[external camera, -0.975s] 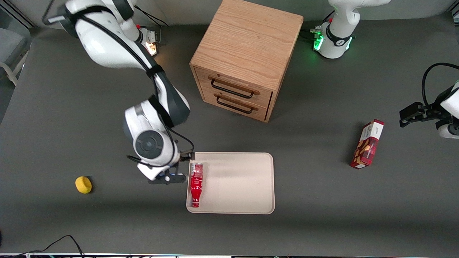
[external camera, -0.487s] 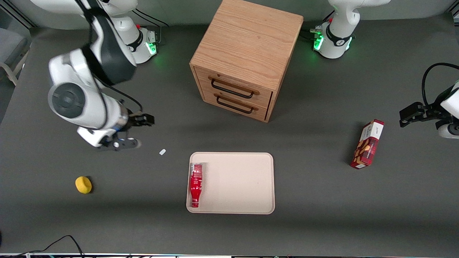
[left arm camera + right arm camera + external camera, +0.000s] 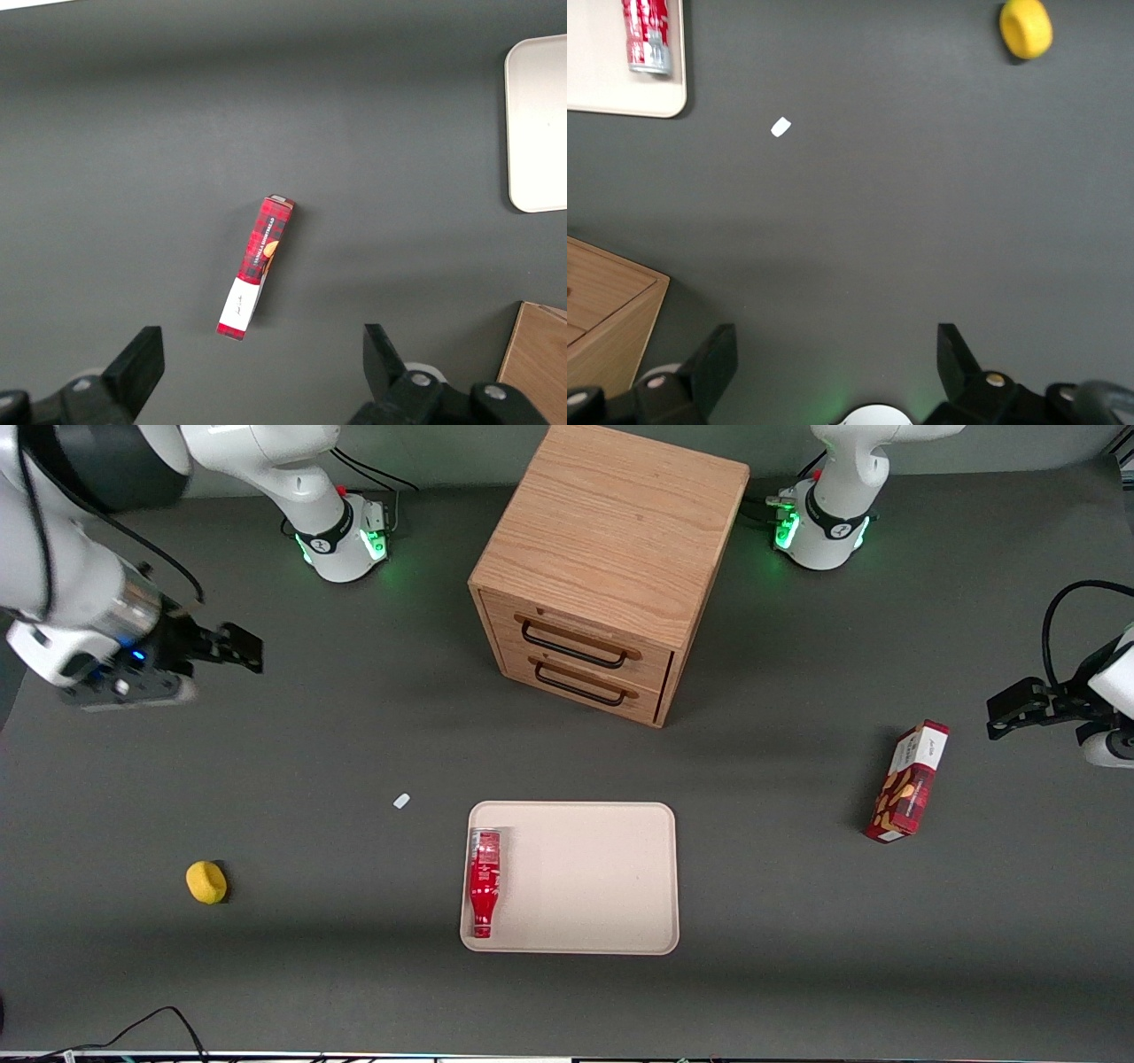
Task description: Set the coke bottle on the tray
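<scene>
The end effector (image 3: 232,646) hangs high over the dark surface (image 3: 354,974) at the working arm's end, well apart from everything on it. In the right wrist view its two fingers (image 3: 709,367) stand wide apart, released, nothing between them.

Nearer the front camera than that, a small yellow lemon (image 3: 206,882) sits alone on the surface. Moving toward the middle, a tiny white scrap (image 3: 401,801) lies on the surface, near the tray's corner but not touching it.

Now the tray (image 3: 602,886), pale beige, flat on the surface. The coke bottle (image 3: 484,880) lies on its side in it, just beside the rim at the edge toward the working arm. Its red cap points toward the front camera and its silvery base away from it. In the right wrist view that silvery base (image 3: 648,34) shows inside the tray's corner (image 3: 620,97).

Farther from the front camera than the tray stands a wooden drawer cabinet (image 3: 607,571), two drawers with dark handles, both closed.

Toward the parked arm's end, a red snack box (image 3: 907,781) lies on the surface, well apart from the tray.
</scene>
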